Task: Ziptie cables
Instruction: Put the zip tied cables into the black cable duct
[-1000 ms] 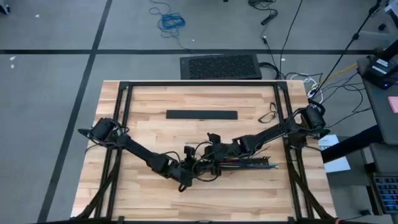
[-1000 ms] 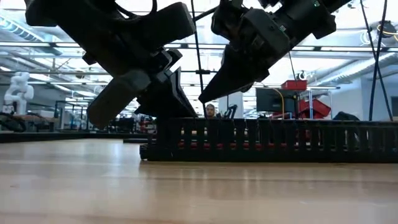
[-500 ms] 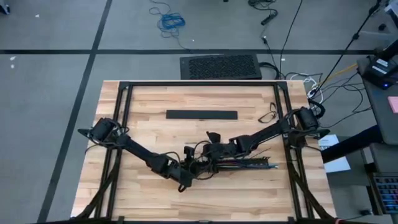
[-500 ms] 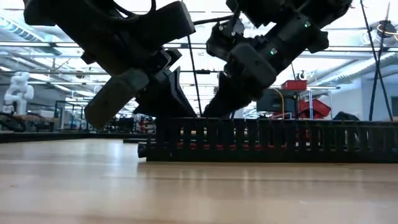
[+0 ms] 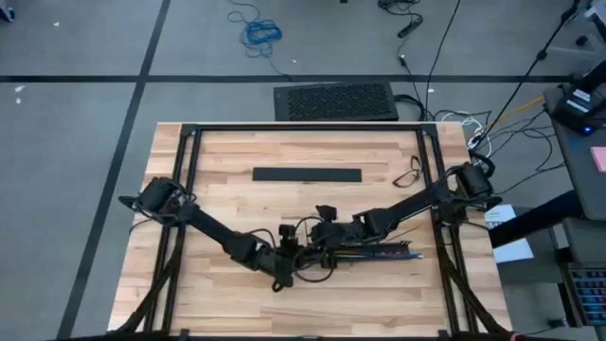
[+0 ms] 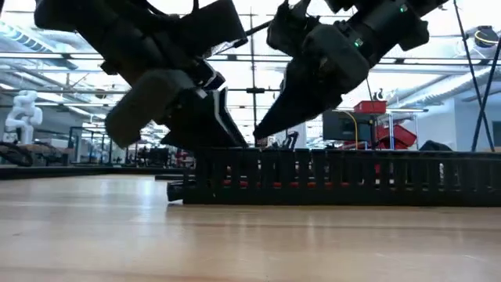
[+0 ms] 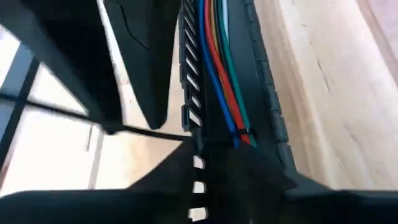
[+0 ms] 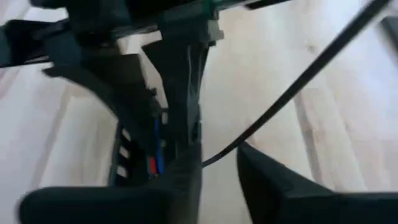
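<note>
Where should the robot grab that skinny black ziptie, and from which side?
Probably by its free tail. In the left wrist view the ziptie runs straight out sideways from the slotted bar holding the cables. Come from that open side, fingers across the strip: it lies clear of the bar there, over bare table.

Two arms crowd the lower middle of the table

In the high view, both dark arms meet over the long black slotted cable tray (image 5: 374, 250); bare wooden table (image 5: 227, 152) lies open across the upper left, apart from a flat black bar (image 5: 307, 174) at upper centre.
</note>
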